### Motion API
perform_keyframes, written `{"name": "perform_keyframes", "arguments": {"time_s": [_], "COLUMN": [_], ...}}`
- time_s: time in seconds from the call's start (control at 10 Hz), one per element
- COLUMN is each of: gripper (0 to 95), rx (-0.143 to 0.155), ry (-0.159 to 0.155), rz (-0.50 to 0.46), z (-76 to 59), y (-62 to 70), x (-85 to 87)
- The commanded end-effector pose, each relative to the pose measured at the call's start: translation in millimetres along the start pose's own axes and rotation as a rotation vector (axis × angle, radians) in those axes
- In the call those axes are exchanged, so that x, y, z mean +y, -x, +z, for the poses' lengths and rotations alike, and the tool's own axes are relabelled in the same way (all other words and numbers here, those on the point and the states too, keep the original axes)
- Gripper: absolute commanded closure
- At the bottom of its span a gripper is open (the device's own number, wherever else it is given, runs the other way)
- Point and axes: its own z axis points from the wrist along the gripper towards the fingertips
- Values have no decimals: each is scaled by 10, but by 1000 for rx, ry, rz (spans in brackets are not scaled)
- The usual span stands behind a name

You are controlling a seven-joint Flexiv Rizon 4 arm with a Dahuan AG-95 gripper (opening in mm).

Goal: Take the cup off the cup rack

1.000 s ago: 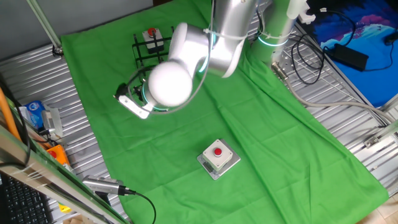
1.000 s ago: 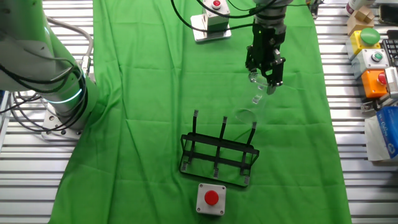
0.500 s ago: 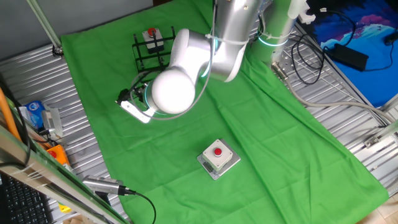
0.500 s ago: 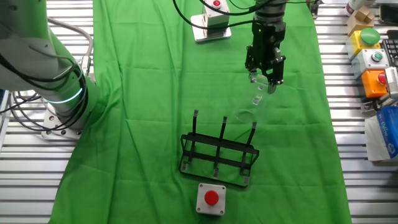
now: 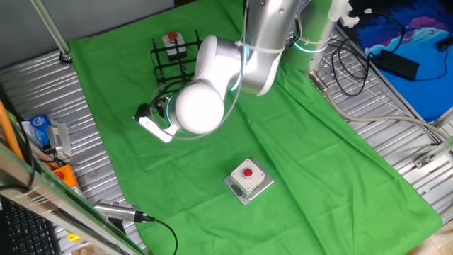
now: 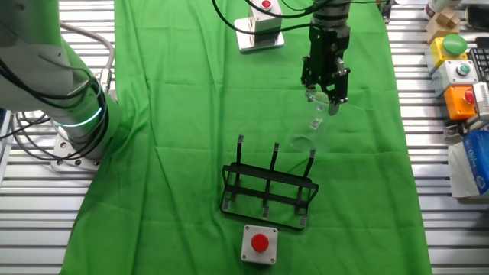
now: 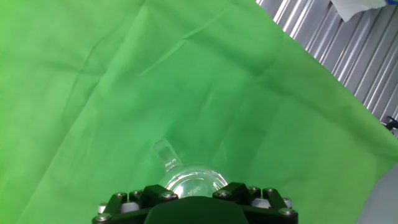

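Overhead, the tool (image 6: 326, 90) clamps the cup (image 7: 191, 180) above a wrinkled green cloth (image 6: 183, 114) (slatted metal table (image 6: 439, 176) around it).

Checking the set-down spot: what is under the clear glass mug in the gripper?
Wrinkled green cloth shows around the clear glass mug; the gripper covers the patch directly under it.
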Motion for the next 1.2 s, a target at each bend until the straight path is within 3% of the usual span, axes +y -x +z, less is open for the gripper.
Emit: {"name": "perform_keyframes", "arguments": {"time_s": [0.1,0.3,0.4,0.5,0.6,0.9,1.2], "gripper": [950,950,760,380,190,190,190], "rx": [6,35,38,37,36,33,-3], "ry": [-17,-55,-56,-54,-52,-30,61], "rz": [9,30,17,1,-7,-20,-4], "z": [31,6,2,3,2,2,-8], "y": [25,42,43,43,43,42,39], "x": [30,67,72,73,73,72,63]}}
